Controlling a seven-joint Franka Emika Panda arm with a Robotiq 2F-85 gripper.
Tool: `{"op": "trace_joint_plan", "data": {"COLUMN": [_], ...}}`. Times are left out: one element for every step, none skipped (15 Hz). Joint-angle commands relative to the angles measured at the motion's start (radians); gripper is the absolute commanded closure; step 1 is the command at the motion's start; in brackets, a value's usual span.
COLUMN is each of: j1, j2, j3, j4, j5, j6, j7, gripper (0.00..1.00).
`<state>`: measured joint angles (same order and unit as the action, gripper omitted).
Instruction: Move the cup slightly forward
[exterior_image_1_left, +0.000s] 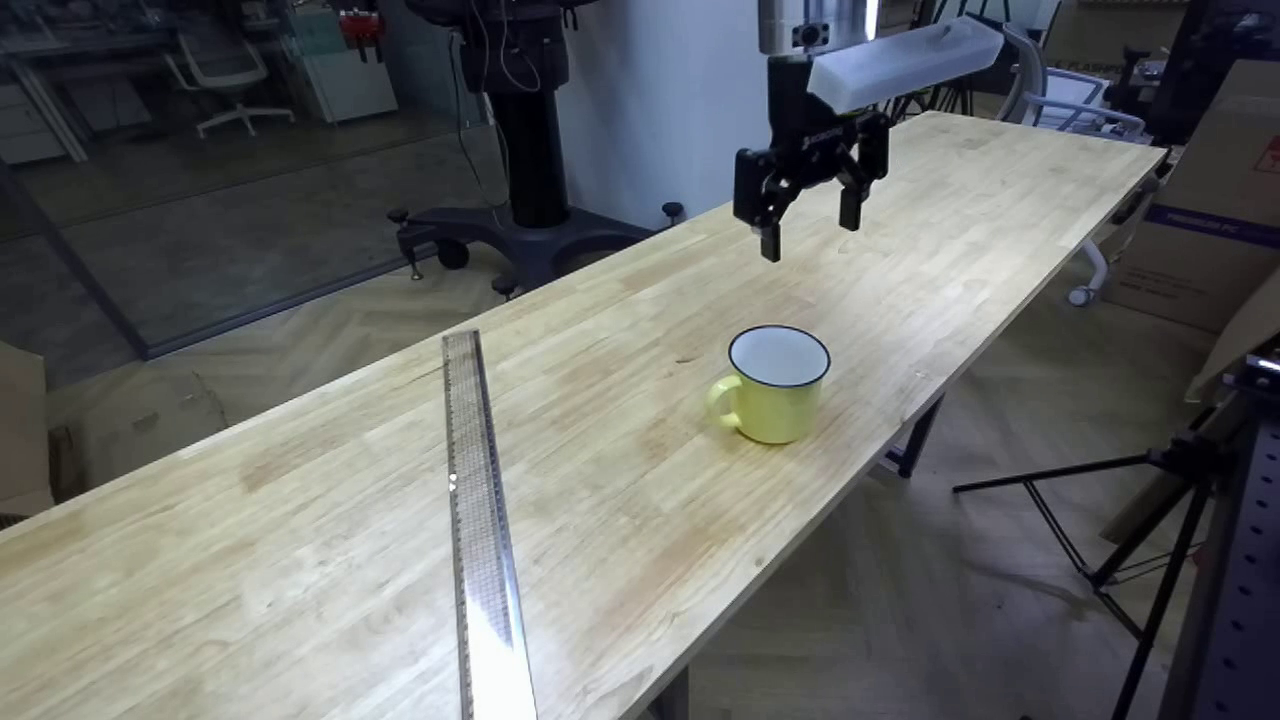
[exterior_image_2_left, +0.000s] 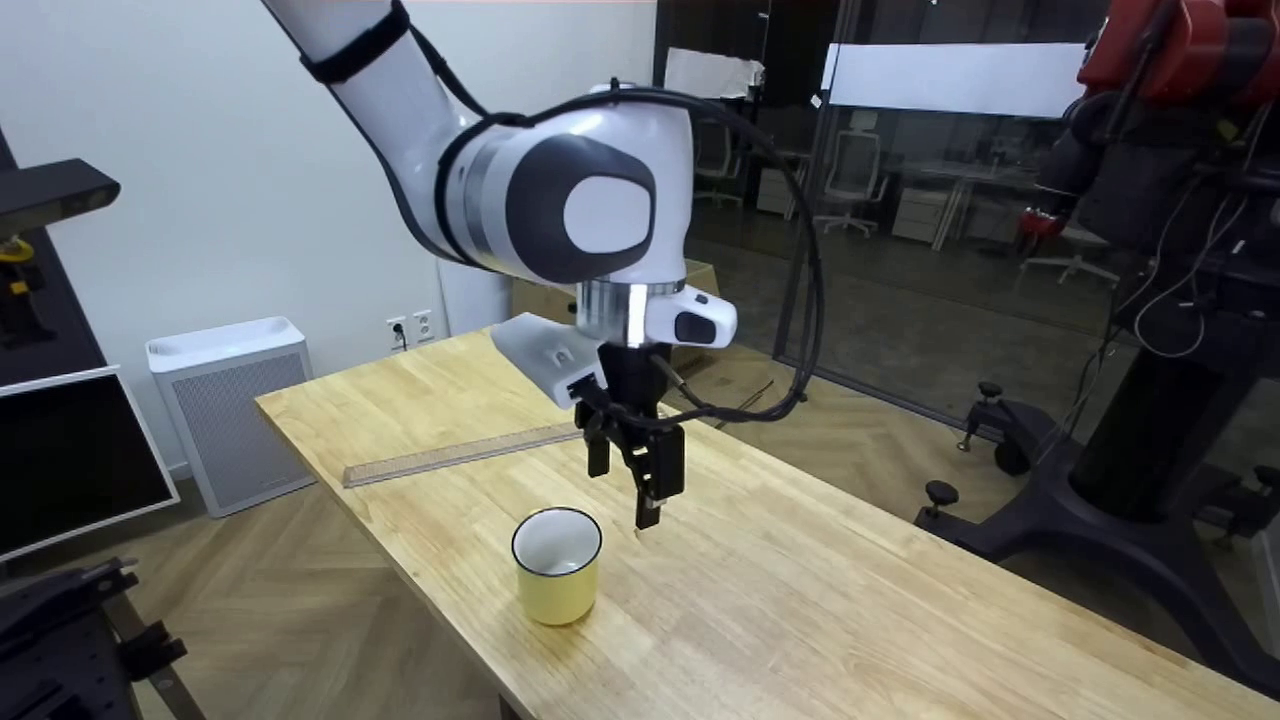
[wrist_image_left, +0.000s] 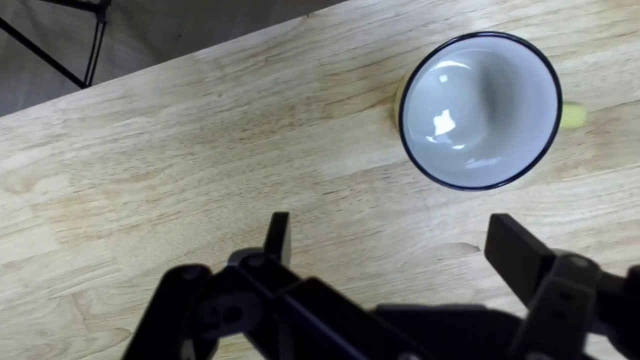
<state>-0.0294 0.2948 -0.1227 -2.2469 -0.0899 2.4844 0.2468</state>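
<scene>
The yellow cup (exterior_image_1_left: 783, 408), with a white inside and dark rim, stands upright on the wooden table (exterior_image_1_left: 620, 540) near its long edge. It also shows in an exterior view (exterior_image_2_left: 557, 592), where its handle is hidden. In the wrist view the cup (wrist_image_left: 480, 112) is at the upper right, with its handle pointing right. My gripper (exterior_image_1_left: 810, 230) is above the table, higher than the cup and apart from it. In the wrist view the gripper (wrist_image_left: 387, 230) is open with nothing between its fingers, and the cup lies beyond the right finger's tip. The gripper (exterior_image_2_left: 623, 492) also shows in an exterior view.
A long clear ruler (exterior_image_1_left: 482, 500) lies across the table; it also shows in an exterior view (exterior_image_2_left: 460, 454). The table's long edge runs close beside the cup. A black wheeled stand (exterior_image_1_left: 530, 235) is on the floor past the opposite edge. A tripod (exterior_image_1_left: 1130, 560) stands on the floor.
</scene>
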Motion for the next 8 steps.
{"op": "trace_joint_plan", "data": {"j1": [0.055,0.07,0.092,0.1,0.078,0.089,0.095,0.097], "j2": [0.018,0.02,0.016,0.0,0.033,0.033,0.032,0.03], "j3": [0.001,-0.001,-0.009,-0.01,0.001,0.0,0.0,0.0], "j4": [-0.04,-0.06,-0.085,-0.114,-0.061,-0.078,-0.089,-0.094], "j5": [-0.062,-0.084,-0.128,-0.155,-0.1,-0.119,-0.127,-0.128], "j6": [0.087,0.122,0.155,0.19,0.138,0.164,0.176,0.18], "j7": [0.054,0.046,0.042,0.016,0.01,0.009,0.009,0.007], "gripper": [0.0,0.0,0.0,0.0,0.0,0.0,0.0,0.0]}}
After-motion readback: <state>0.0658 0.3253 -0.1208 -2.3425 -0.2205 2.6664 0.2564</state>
